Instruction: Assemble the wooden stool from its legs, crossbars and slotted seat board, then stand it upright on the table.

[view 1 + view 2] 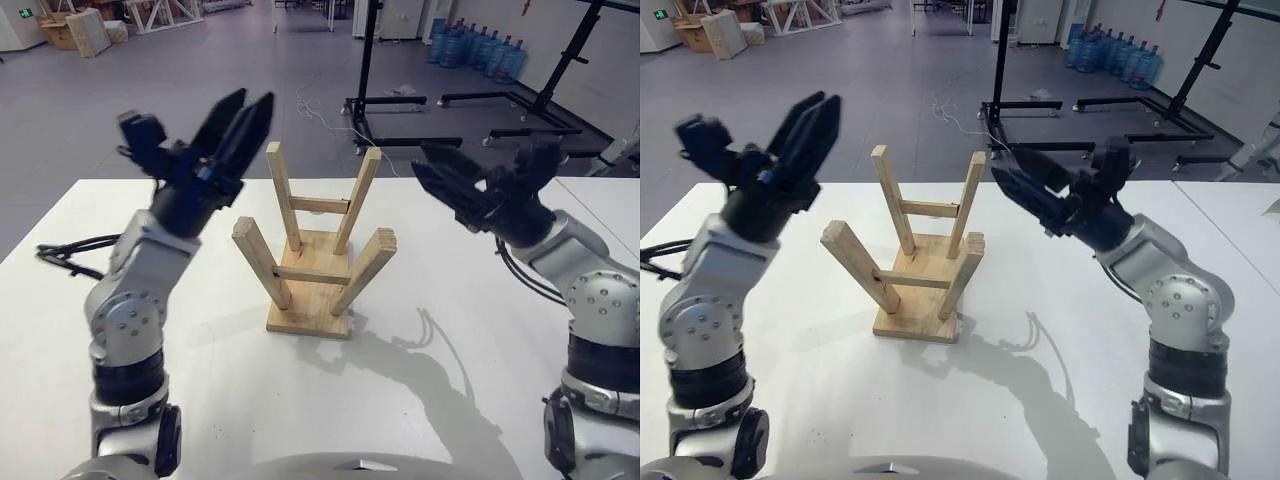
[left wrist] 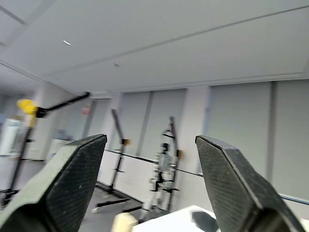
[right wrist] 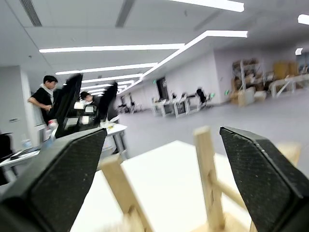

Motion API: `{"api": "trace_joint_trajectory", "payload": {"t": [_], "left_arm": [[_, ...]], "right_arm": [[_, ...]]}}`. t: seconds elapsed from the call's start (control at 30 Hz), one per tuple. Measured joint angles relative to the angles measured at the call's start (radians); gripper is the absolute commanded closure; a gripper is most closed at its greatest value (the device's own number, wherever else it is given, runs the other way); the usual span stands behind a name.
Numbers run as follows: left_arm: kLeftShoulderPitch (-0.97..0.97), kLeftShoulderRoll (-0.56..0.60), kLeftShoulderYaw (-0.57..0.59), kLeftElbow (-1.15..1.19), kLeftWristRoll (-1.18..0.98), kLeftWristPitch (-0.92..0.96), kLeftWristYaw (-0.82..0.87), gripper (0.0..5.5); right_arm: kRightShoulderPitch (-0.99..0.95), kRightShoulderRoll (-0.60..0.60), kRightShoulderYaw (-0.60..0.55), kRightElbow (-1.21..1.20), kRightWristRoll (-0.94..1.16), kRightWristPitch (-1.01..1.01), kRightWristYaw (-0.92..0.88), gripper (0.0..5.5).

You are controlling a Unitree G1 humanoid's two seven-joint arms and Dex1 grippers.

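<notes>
Right, the stool (image 1: 310,262) sits upside down around the middle of the table (image 1: 480,400), with its slotted seat board (image 1: 300,322) flat on the surface and all four legs pointing up. The left gripper (image 1: 253,97) hangs above and just to the left of the far-left leg (image 1: 282,195), fingers spread and holding nothing. The right gripper (image 1: 418,160) hovers off to the right of the far-right leg (image 1: 358,200), likewise spread wide and empty. So the build looks done and the flip is what remains, and that is where the trouble probably lies. The near legs (image 1: 260,262) splay outward, which suggests the joints may be only a push fit. A pull on one leg alone could drag it out of its slot or pop a crossbar (image 1: 312,274) loose. An uneven grab, one side higher than the other, would likely twist the frame as it turns. The table looks smooth, so a sideways nudge from a finger before the jaws close could skate the whole stool toward the far edge. Both arms must work close together around narrow sticks, so the fingers risk knocking each other or a neighbouring leg. Worth watching, too, is the black cable (image 1: 70,250) by the left edge, which could snag the left arm on a wide swing.
</notes>
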Motion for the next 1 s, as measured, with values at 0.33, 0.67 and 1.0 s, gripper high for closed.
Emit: {"api": "trace_joint_trajectory", "payload": {"t": [0.33, 0.67, 1.0], "left_arm": [[0.346, 0.135, -0.07, -0.005, 0.024, 0.066, -0.374, 2.13], [0.174, 0.135, -0.165, 0.16, 0.164, 0.046, -0.435, 2.13], [0.159, 0.102, -0.189, 0.137, 0.183, 0.035, -0.422, 2.13]], "right_arm": [[0.039, 0.051, 0.191, -0.082, -0.124, -0.017, 0.071, 1.17], [0.006, 0.121, 0.274, -0.043, -0.257, -0.085, 0.101, 1.17], [-0.017, 0.138, 0.275, 0.008, -0.344, -0.146, 0.125, 1.17]]}}
